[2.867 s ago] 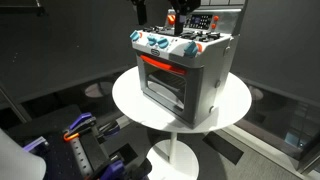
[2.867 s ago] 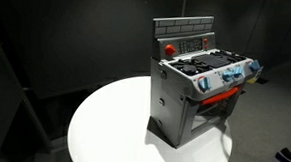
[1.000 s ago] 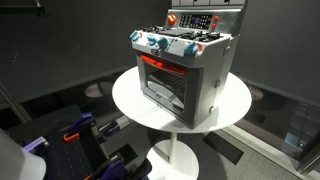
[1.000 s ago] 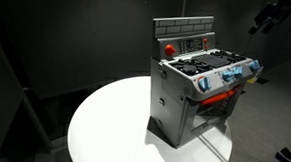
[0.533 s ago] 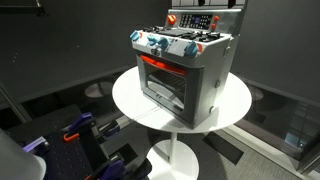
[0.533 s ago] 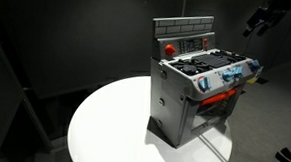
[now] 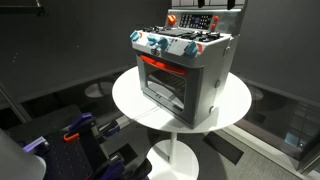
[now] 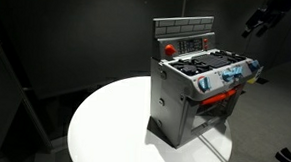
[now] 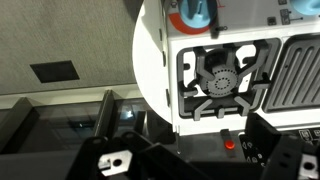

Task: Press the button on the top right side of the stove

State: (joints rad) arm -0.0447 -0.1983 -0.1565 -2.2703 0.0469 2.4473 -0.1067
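The grey toy stove (image 7: 186, 70) with an oven window below a red handle and blue-and-white knobs stands on a round white table (image 7: 130, 100); it also shows in the other exterior view (image 8: 197, 94). A red button (image 8: 169, 49) sits at one end of its raised back panel (image 8: 184, 35). My gripper (image 8: 258, 21) hangs in the air well away from the stove, near that view's top corner. In the wrist view the gripper (image 9: 200, 152) looks down on a burner (image 9: 222, 80) and the red button (image 9: 229, 143); its jaws stand apart with nothing between them.
The table (image 8: 103, 124) has bare white surface around the stove. Dark curtains surround the scene. Equipment with orange and purple parts (image 7: 80, 130) lies on the floor beside the table's pedestal (image 7: 178, 155).
The gripper, which was in front of the stove 2.9 s ago, has moved towards the stove's back panel. Over the last second it has drifted only slightly. The stove has not moved.
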